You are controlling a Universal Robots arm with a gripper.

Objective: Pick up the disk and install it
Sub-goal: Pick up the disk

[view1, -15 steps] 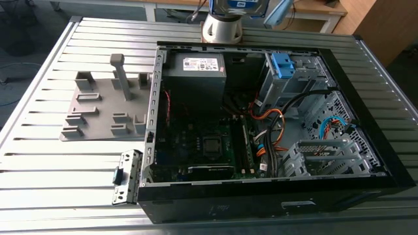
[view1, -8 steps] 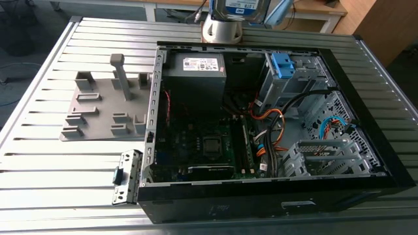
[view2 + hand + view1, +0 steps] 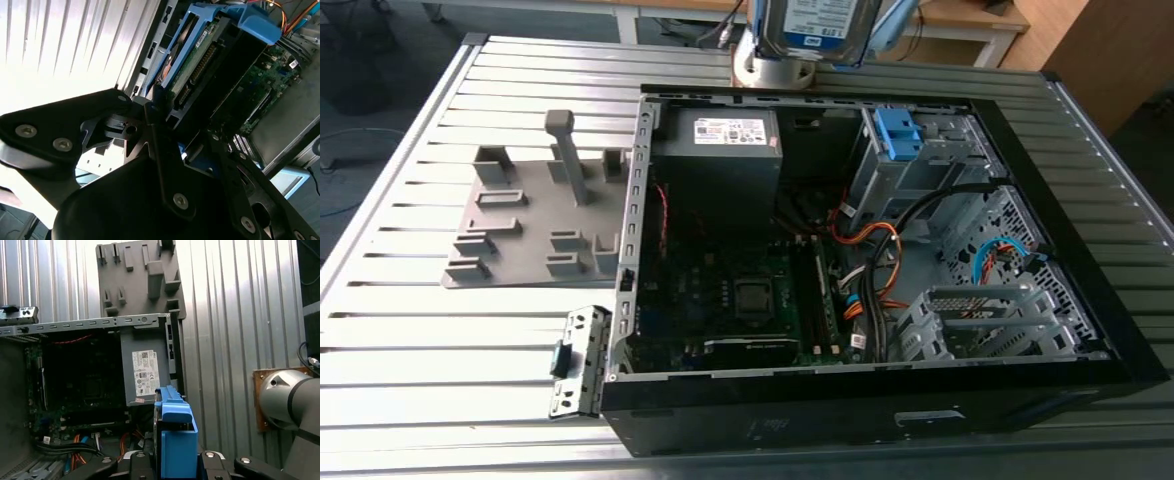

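The disk (image 3: 811, 25) hangs above the far edge of the open computer case (image 3: 635, 210), its white-and-blue label facing the exterior view. In both wrist views my gripper (image 3: 172, 462) is shut on it. The disk's blue plastic bracket (image 3: 175, 435) stands up between the black fingers (image 3: 215, 460). In the second wrist view the disk's green circuit board (image 3: 200, 55) and blue bracket (image 3: 252, 22) run away from the gripper (image 3: 185, 127), with the motherboard (image 3: 270, 75) behind them.
Inside the case are a grey power-supply box with a white sticker (image 3: 720, 150), a taller blue latch (image 3: 897, 135) on the metal drive cage (image 3: 941, 150), and orange and blue cables (image 3: 874, 260). A grey fixture plate (image 3: 534, 225) lies on the slatted metal table (image 3: 454, 340). The arm's base (image 3: 285, 400) stands nearby.
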